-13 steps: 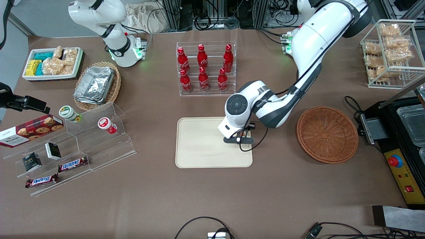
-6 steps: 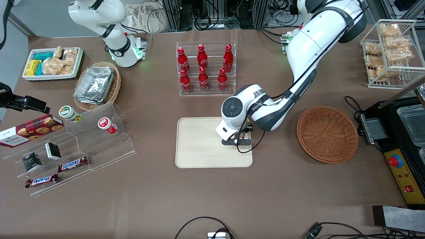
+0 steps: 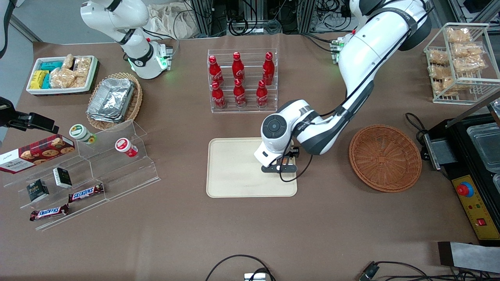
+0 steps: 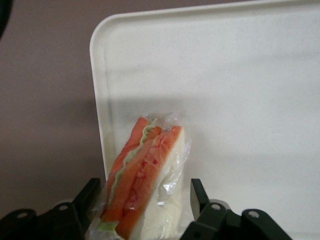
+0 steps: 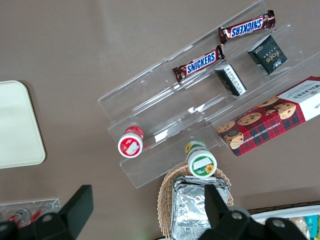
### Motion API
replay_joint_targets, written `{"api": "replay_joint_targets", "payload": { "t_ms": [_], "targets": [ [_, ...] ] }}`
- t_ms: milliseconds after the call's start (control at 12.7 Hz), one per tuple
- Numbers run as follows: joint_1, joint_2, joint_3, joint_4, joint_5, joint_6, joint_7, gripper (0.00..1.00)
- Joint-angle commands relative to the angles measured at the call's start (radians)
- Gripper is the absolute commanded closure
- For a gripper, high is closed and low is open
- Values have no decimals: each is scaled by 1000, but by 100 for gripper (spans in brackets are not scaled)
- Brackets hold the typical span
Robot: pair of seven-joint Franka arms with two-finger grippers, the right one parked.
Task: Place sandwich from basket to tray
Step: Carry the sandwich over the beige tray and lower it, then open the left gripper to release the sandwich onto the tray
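The sandwich (image 4: 148,178) sits between the two black fingers (image 4: 89,197) of the gripper (image 4: 142,200), cut edge up, orange and green filling showing through the clear wrap — it looks let go, the fingers opening on both sides. Under it is the tray (image 4: 240,75), and the wedge rests close to the tray's rounded corner, just inside the low rim, with its shadow falling on the pale surface. In the front view the gripper (image 3: 282,166) is over the tray (image 3: 234,171) near the edge that faces the basket, and only a sliver of the sandwich (image 3: 286,160) peeks out from under the white wrist. The basket (image 3: 385,157) lies beside the tray toward the working arm's end of the table — round, reddish-brown, nothing showing in it. Farther from the front camera than the tray stands a clear rack of red bottles (image 3: 239,80). Toward the parked arm's end from the tray there is a clear stepped stand (image 3: 97,171) carrying two chocolate bars (image 3: 86,192), small dark boxes, a cookie box (image 3: 37,152) and two small tubs, and farther from the camera than that stand, an oval basket of foil containers (image 3: 113,99) next to a white bin of snacks (image 3: 62,74).
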Motion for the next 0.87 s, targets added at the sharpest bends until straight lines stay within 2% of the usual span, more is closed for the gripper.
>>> {"api": "replay_joint_targets", "payload": {
  "t_ms": [0,395,553,789],
  "targets": [
    [15,-9,1,46,2,-49,-14,18],
    [74,-81,-4,99,-46,-140,-11,13],
    [112,-143,-2,97,-98,-140,-6,0],
    [155,-213,-1,103,-107,-209,0,0]
  ]
}}
